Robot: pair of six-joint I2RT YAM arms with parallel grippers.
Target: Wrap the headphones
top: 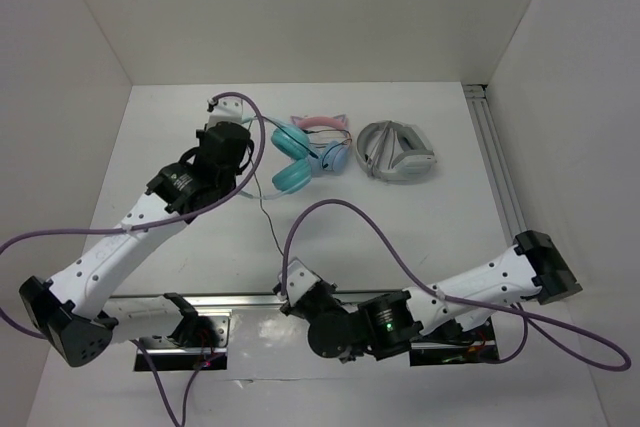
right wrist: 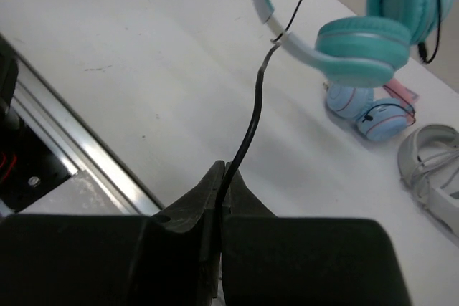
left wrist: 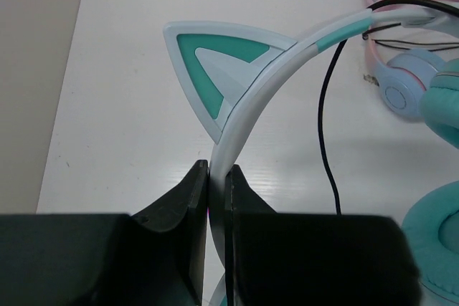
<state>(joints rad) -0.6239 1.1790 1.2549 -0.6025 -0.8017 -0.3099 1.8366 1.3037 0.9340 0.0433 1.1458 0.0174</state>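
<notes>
Top external: white table, white walls | left gripper clamped on headphones headband | right gripper pinching dark cable

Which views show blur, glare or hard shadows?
Top view: soft, even light, with faint shadows on the table. Left wrist: headband sharp, jaws almost black, without detail. Right wrist: cable sharp, no glare.
</notes>
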